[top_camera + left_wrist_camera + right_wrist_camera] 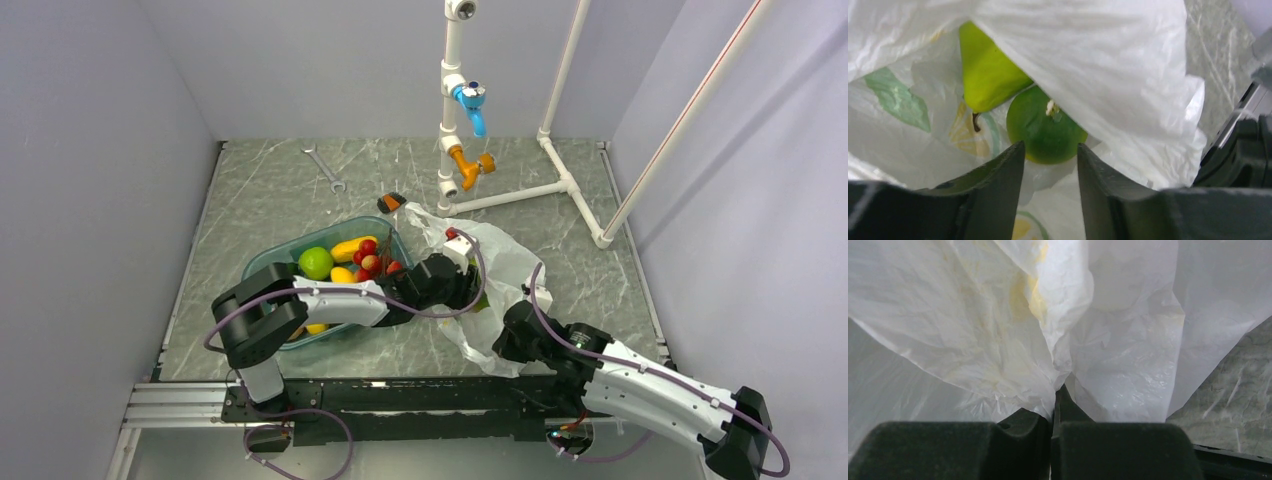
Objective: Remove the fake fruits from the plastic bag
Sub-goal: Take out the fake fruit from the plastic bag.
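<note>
The white plastic bag [505,262] lies crumpled right of the teal tray [262,268]. My left gripper [470,290] reaches into the bag's mouth. In the left wrist view it [1050,159] is open, its fingers on either side of the near edge of a green round fruit [1045,125]; I cannot tell if they touch it. A green pear [988,70] lies just behind, half under the bag [1108,65]. My right gripper [503,325] is shut on a fold of the bag [1013,325] at its near edge, also seen in the right wrist view [1055,394].
The tray holds a green round fruit [316,262], yellow mango-like fruits [352,247] and red berries [368,255]. A wrench [325,168] and a small orange-black tool [391,203] lie further back. A white pipe frame [520,190] with blue and orange valves stands behind the bag.
</note>
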Robot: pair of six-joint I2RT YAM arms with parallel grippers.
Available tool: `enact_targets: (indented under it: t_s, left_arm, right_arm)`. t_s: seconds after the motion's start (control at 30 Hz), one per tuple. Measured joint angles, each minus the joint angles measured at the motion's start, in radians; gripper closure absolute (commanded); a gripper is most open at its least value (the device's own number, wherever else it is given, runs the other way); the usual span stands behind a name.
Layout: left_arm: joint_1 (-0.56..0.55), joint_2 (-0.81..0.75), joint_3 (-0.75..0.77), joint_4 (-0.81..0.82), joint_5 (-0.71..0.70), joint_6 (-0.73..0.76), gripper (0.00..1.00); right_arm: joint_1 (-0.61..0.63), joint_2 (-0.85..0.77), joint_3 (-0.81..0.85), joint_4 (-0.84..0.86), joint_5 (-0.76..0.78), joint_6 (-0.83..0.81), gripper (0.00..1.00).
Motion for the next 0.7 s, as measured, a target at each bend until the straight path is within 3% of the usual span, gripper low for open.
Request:
enact_targets:
  t_s: [0.27, 0.53, 0.7]
  left_arm:
    - [0.002, 0.105, 0.116, -0.015, -0.019, -0.003, 0.19]
    - [-0.011, 0.171, 0.194, -0.084, -0.087, 0.004, 0.22]
    - [-0.02, 0.2, 0.201, -0.089, -0.109, 0.004, 0.17]
  right_arm:
    - [0.0, -0.009, -0.002, 0.0, 0.0, 0.0, 0.98]
    - [0.0, -0.011, -0.008, 0.002, 0.0, 0.0, 0.98]
    - [0.0, -0.012, -0.011, 0.002, 0.0, 0.0, 0.99]
